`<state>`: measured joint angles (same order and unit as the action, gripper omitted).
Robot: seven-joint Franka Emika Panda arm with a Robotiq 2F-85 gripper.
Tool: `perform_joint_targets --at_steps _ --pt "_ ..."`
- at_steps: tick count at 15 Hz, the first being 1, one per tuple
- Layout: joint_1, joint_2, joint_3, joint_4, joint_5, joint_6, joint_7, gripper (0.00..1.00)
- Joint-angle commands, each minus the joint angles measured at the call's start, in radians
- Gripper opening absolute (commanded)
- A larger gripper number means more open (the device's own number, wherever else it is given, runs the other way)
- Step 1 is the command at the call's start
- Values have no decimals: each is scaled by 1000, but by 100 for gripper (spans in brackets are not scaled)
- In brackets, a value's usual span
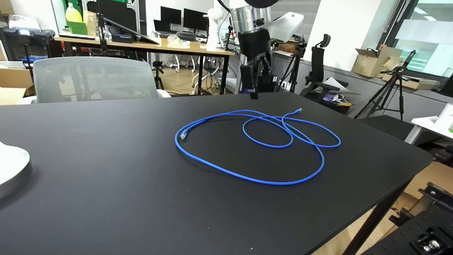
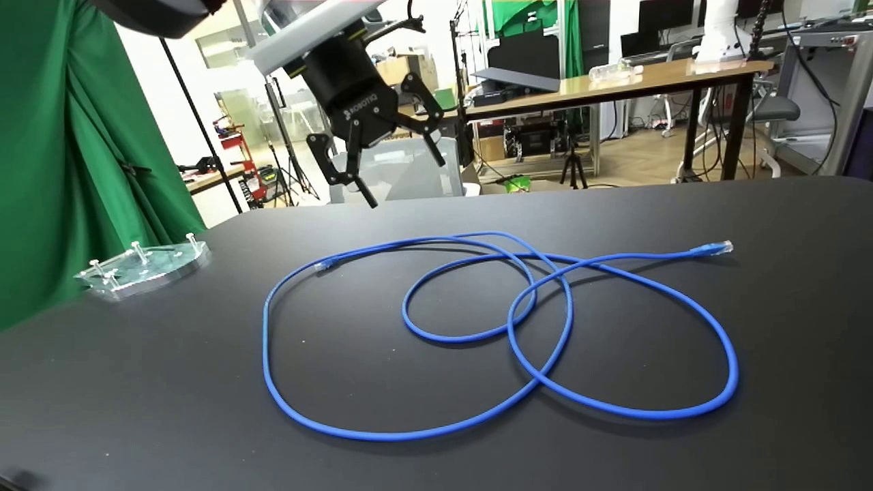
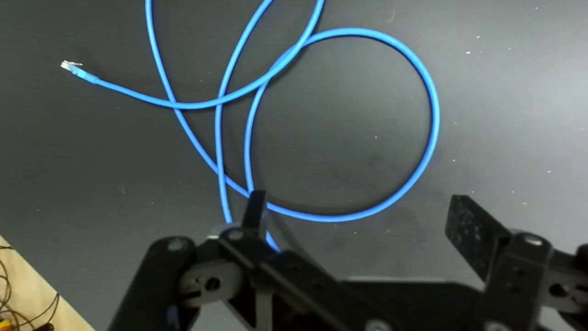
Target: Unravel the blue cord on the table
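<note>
The blue cord [image 2: 509,327] lies on the black worktop [image 2: 204,382] in big loops that cross over each other, and I can see both its tips [image 2: 716,249]. The gripper [image 2: 407,184] hangs in the air above it with its two fingers [image 2: 365,191] spread wide apart, and it holds nothing. By the window [image 1: 424,47], a brown box [image 1: 368,65] stands open, and something dark [image 1: 372,52] shows at its top, too small to name.

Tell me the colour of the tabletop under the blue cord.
Black, dotted with pale specks; the tabletop shows best in the wrist view.
</note>
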<state>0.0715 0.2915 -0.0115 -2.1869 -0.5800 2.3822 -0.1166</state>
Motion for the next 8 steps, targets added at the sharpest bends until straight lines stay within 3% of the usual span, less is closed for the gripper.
perform_joint_targets --at_steps 1,3,8 --pt "1 0 4 -2 1 -3 -2 100" --pt "2 16 4 19 17 5 8 100" --pt "-55 162 -24 223 156 -110 -60 100"
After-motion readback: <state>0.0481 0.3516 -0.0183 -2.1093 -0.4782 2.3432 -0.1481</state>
